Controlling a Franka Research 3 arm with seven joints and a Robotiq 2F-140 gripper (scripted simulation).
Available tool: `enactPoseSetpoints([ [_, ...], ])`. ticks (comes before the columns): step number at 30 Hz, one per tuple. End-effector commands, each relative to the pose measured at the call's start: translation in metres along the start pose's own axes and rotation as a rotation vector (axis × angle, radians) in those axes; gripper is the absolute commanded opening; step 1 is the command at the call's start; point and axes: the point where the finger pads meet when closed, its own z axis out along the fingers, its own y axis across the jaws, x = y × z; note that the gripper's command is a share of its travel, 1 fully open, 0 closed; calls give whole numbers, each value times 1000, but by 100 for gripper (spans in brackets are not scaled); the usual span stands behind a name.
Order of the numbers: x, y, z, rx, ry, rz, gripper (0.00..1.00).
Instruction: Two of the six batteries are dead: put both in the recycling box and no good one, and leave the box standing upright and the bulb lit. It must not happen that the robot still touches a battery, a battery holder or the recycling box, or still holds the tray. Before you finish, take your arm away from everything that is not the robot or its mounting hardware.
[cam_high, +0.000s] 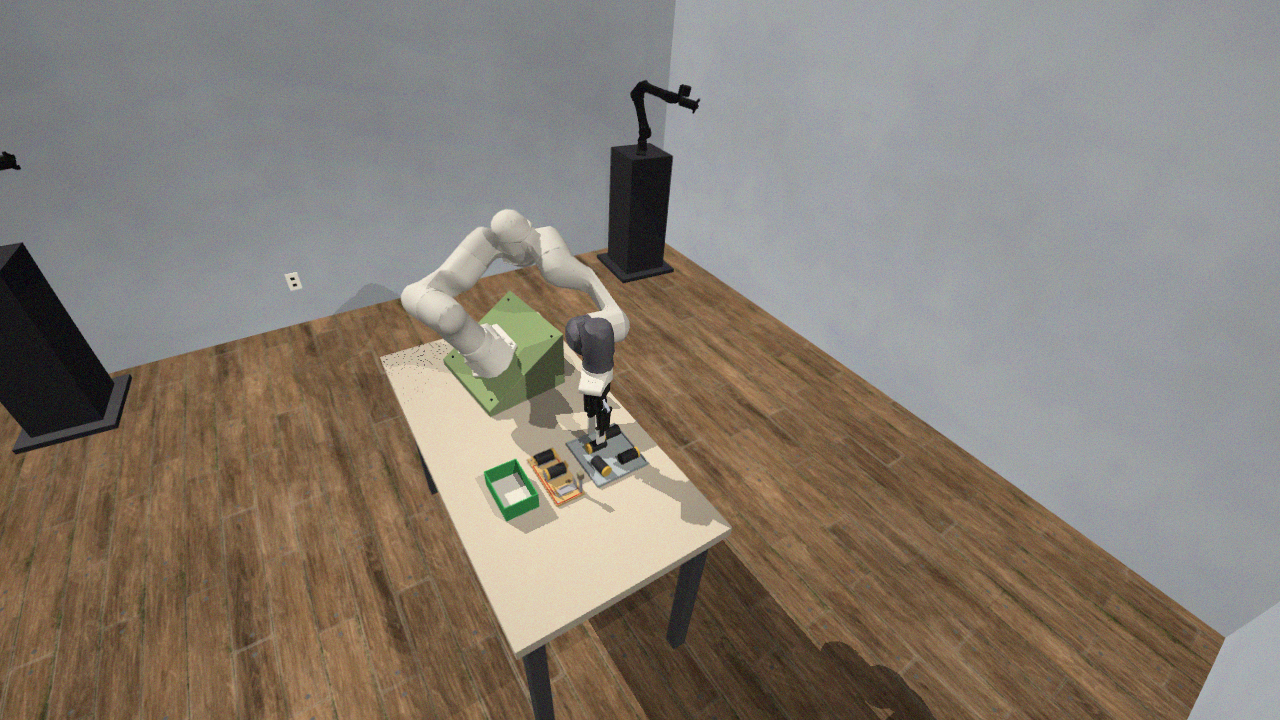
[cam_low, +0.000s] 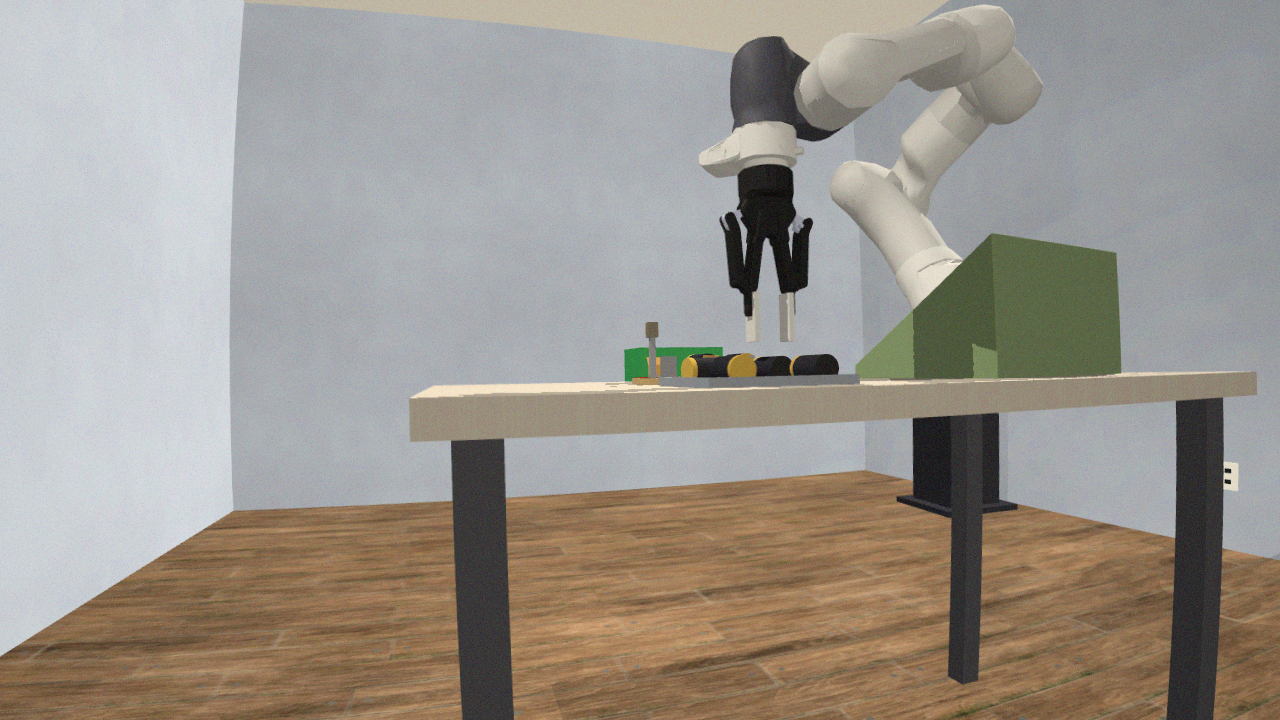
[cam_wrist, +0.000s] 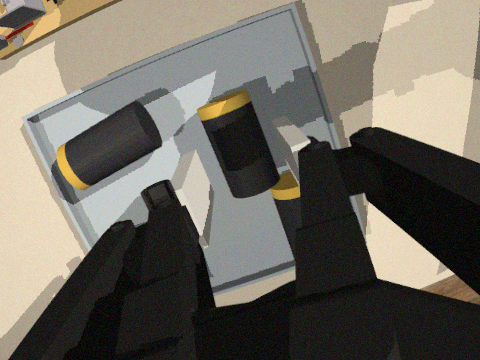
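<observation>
Across pale tabletop (cam_high: 581, 573) (cam_low: 832, 411) (cam_wrist: 425, 110), near long edge farther from recycling box (cam_high: 521, 512) (cam_low: 635, 362): battery (cam_high: 594, 445) (cam_low: 771, 366) (cam_wrist: 242, 145) on gray tray (cam_high: 583, 462) (cam_low: 805, 380) (cam_wrist: 250, 235), directly below tool (cam_high: 597, 438) (cam_low: 769, 329) (cam_wrist: 242, 157). Fingers apart, nothing held. Long axis roughly crosswise to closing line; likely straight descent, pinch across barrel.

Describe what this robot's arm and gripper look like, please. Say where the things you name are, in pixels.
The arm (cam_high: 465, 259) (cam_low: 930, 62) is off-white, with smooth, rounded, tube-like segments and a dark grey section near the wrist. Below a pale collar, the gripper (cam_high: 601, 442) (cam_low: 769, 331) (cam_wrist: 242, 157) is black, with two angular, jointed fingers ending in flat, pale pads. I see no loose cables or readable markings.
</observation>
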Motion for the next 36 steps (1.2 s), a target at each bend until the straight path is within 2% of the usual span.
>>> enactPoseSetpoints([
  [1, -1, -1, 0, 3, -2, -5, 29],
  [6, -1, -1, 5, 3, -2, -5, 29],
  [13, -1, -1, 33, 3, -2, -5, 29],
  [36, -1, -1, 45, 3, -2, -5, 29],
])
